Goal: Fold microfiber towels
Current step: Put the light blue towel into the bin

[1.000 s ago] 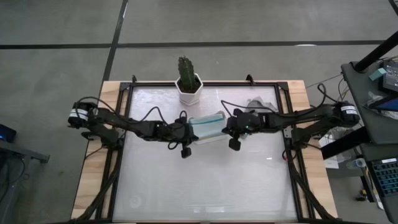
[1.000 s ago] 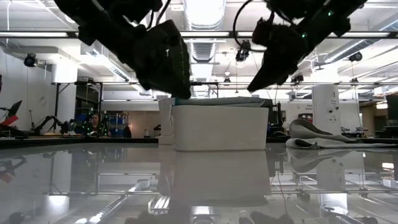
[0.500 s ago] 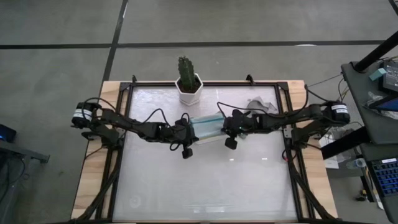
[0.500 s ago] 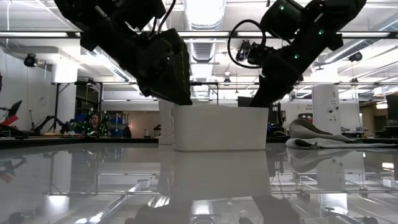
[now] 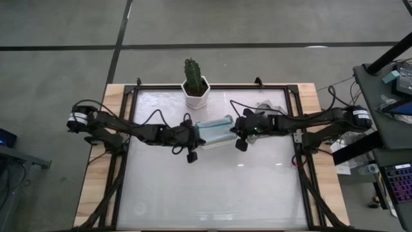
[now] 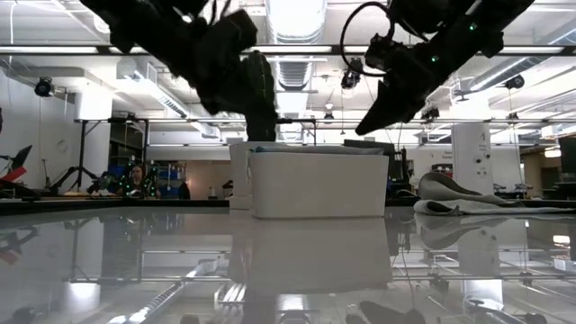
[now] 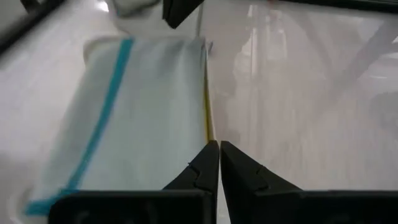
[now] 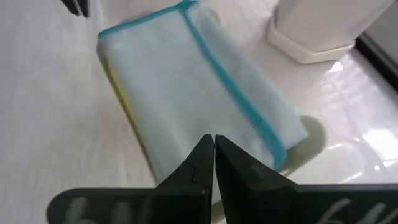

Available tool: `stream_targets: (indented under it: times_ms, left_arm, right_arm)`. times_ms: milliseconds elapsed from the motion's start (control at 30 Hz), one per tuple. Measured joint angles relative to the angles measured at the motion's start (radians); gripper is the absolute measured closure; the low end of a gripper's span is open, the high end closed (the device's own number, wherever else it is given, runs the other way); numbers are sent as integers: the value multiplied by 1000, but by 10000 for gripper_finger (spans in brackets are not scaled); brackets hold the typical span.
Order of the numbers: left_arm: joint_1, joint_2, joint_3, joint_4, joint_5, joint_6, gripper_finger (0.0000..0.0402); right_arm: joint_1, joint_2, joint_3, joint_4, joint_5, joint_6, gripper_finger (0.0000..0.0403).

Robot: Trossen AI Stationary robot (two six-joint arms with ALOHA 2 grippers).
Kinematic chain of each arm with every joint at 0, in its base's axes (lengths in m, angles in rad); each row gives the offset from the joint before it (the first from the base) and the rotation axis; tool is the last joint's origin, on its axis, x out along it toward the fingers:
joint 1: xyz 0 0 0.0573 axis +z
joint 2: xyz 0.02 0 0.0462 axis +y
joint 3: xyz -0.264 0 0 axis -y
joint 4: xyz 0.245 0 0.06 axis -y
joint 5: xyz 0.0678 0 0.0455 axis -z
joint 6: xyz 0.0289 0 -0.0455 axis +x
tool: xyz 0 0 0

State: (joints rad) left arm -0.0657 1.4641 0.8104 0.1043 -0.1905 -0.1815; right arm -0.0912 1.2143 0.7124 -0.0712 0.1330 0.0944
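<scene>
Pale teal towel (image 5: 214,129) folded, between left gripper (image 5: 195,135), right gripper (image 5: 235,127)

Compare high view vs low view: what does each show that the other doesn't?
Only high: the pale teal towel lying folded on top of the white tray, the cactus in its white pot. Only low: the room behind, with a seated person, and the tray's side wall. Both: the white tray, left claw and right claw, both shut, empty, flanking it.
</scene>
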Motion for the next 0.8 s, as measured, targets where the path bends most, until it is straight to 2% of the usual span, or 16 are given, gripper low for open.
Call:
stream_targets:
  times_ms: [67,233,500,800]
  left_arm:
    - [0,-24,0,-1,-27,51,400]
    - [19,-39,-5,-2,-197,160,400]
    - [107,58,-13,26,-209,162,400]
    - [119,104,-12,17,-208,114,400]
  right_arm:
    - [-15,-7,2,0,1,-7,394]
    - [-77,10,26,29,1,-36,394]
    - [-145,106,31,165,-1,-78,394]
    - [-159,238,31,220,-1,-82,394]
